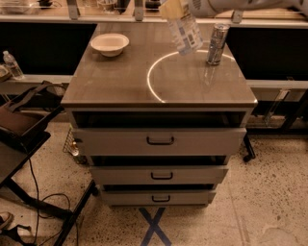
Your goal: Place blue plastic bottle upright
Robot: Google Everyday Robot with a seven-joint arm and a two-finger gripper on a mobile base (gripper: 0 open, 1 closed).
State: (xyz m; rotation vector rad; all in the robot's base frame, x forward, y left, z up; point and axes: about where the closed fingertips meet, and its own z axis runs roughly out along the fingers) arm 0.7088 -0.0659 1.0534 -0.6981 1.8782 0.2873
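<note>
Gripper (177,6) of the white robot arm is reaching in at the top edge and clamping the upper end of the clear, bluish ribbed plastic bottle with the pale label (186,30), hanging it in the air over the back of the table top.

Under it, the big grey drawer cabinet with the flat brown top (115,77) is offering lots of open room in the middle and front. The thin white ring (150,77) is lying just below the bottle, which is leaning with its bottom end pointing down and to the right. The round white bowl (109,44) is sitting well apart at the back left. The tall silver metal drink can (216,44) is standing near on the right, so the bottle probably needs straightening, then lowering inside the ring, away from the can.
</note>
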